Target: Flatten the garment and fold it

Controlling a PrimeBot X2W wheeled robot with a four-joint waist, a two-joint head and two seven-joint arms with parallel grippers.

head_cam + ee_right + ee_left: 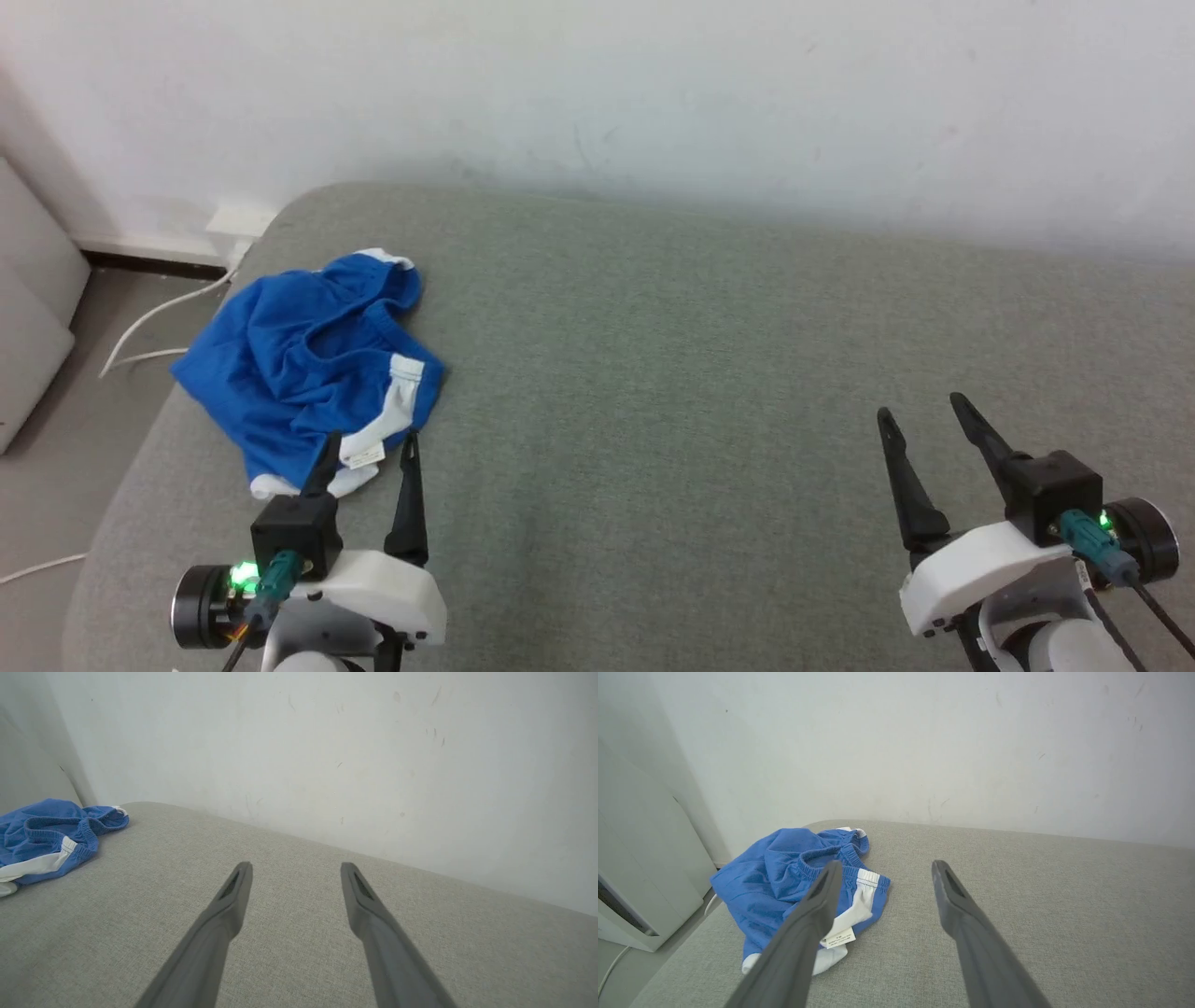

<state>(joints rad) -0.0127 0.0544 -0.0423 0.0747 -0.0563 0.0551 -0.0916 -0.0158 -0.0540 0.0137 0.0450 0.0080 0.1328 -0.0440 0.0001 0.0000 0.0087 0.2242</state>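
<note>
Even, soft daylight, faint shadows, slight haze, mild wide-angle edge distortion w/ wrist cams.

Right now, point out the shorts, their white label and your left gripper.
shorts [280,373], head view, on the crumpled blue fabric.
white label [838,938], left wrist view, centre of the tag.
left gripper [372,437], head view, midway between its fingertips.

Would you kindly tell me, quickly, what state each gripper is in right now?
Left gripper: open, holding nothing, close to the shorts.
Right gripper: open, holding nothing.
</note>
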